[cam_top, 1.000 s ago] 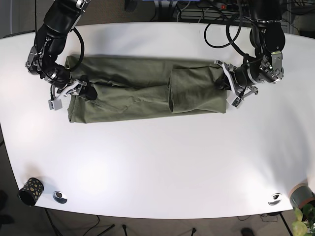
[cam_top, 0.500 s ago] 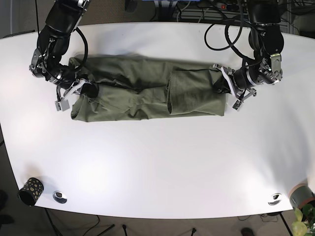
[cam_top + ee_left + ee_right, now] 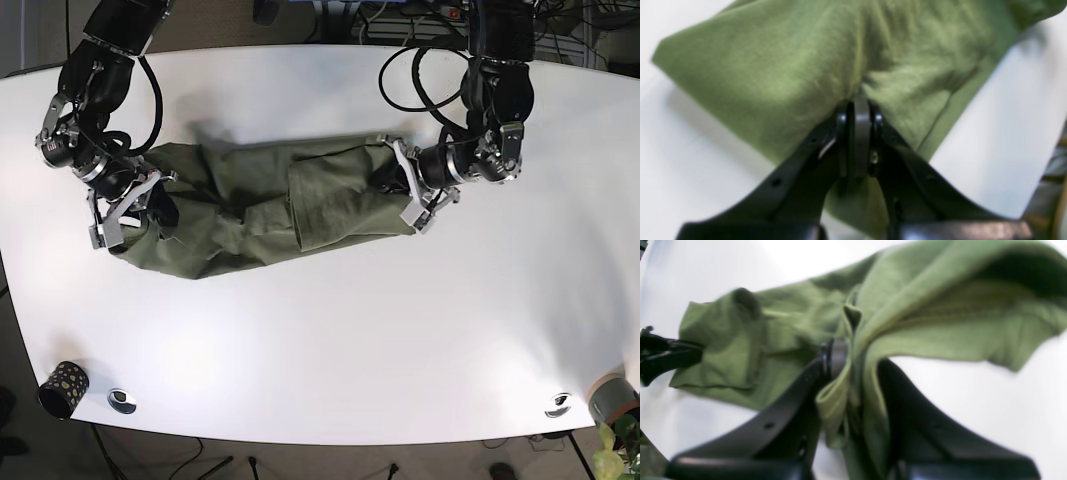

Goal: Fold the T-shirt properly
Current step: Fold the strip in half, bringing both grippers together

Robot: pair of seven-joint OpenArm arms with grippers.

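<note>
The olive green T-shirt [image 3: 260, 205] lies as a long crumpled band across the white table [image 3: 330, 330], sagging in the middle. My left gripper [image 3: 405, 195] is at the band's right end in the base view. In the left wrist view, the left gripper [image 3: 858, 106] is shut on a pinch of T-shirt [image 3: 780, 60]. My right gripper [image 3: 150, 207] holds the band's left end. In the right wrist view, the right gripper [image 3: 857, 366] is shut on a bunched fold of T-shirt [image 3: 940, 330], which hangs between the fingers [image 3: 836, 355].
A dark patterned cup [image 3: 62, 388] and a small metal disc [image 3: 122, 400] sit at the front left corner. Another disc [image 3: 558, 405] and a plant pot [image 3: 612, 398] are at the front right. Cables [image 3: 420, 20] run along the back edge.
My left gripper has pulled its end of the shirt toward the middle, leftward in the base view. My right gripper has shifted slightly forward. The band is shorter and more bunched.
</note>
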